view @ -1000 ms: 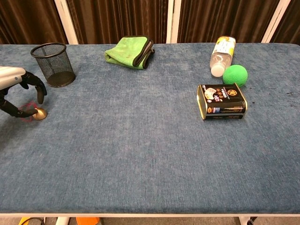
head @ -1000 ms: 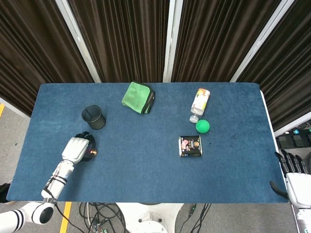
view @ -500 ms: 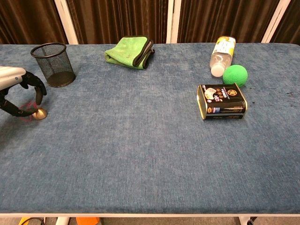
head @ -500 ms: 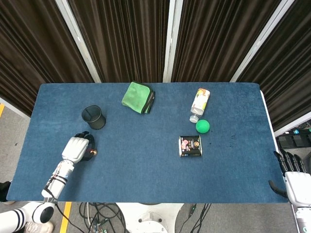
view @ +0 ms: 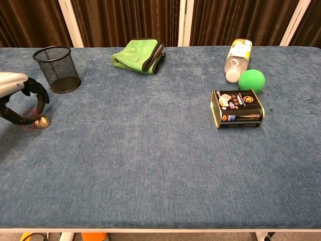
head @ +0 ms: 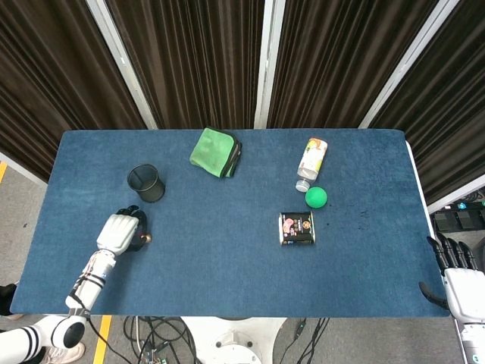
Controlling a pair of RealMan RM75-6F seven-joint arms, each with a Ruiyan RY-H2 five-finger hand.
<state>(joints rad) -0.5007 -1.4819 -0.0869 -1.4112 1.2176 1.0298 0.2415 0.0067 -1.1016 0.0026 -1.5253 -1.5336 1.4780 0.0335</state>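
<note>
Almost nothing has moved since the earlier pictures; only the fingers of the left hand have curled in a little more. That hand sits on the blue surface, just in front of the black mesh cup. Its dark fingers bend around a small gold knob with a bit of pink on it. The fingertips touch the knob, but I cannot tell if they really hold it. In the head view the left hand covers most of the knob.

Far from the mesh cup, past the other end of the surface, the right hand hangs with its fingers apart and nothing in it.

Away from the mesh cup lie a green cloth, a plastic bottle, a green ball and a dark tin.
</note>
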